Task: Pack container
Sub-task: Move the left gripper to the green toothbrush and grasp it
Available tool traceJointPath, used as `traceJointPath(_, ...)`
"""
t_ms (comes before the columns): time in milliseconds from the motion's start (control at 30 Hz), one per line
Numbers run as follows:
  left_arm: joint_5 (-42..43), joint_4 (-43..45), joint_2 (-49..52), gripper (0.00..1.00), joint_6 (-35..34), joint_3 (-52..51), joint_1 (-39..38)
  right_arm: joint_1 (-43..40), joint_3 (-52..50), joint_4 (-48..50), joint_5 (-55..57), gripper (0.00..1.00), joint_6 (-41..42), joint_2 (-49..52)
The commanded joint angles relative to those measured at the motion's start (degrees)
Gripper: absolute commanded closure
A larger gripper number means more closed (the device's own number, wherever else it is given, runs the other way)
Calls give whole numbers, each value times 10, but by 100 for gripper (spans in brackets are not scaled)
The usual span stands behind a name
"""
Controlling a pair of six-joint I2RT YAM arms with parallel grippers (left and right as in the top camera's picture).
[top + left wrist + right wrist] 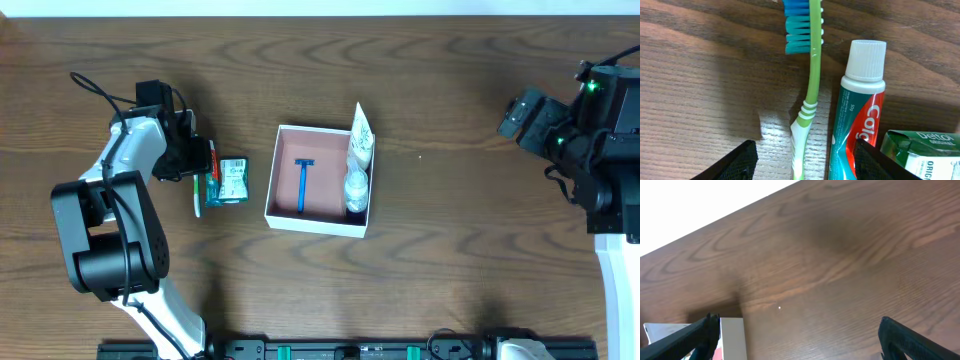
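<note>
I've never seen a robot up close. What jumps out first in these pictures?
The white-walled container mid-table, with a blue razor lying on its pink floor. To its left, the left gripper hangs open over a green toothbrush and a toothpaste tube, side by side.

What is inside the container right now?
A blue razor lies flat on the container's pinkish floor; a white tube and a small clear bottle sit along one wall. The floor beneath those two is covered, so anything under them is hidden.
</note>
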Motion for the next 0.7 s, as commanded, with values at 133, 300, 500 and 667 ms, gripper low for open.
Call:
traceJointPath(133,-20,-21,27,37,8,4,0,-3,5,-1,-2,1,-2,1)
traceJointPath(300,-21,-50,-22,37,8,13,0,-3,5,-1,-2,1,-2,1)
traceJointPath(500,-28,-47,-44,37,8,10,0,-3,5,-1,-2,1,-2,1)
traceJointPath(667,-70,-37,-22,37,8,6,0,-3,5,-1,-2,1,-2,1)
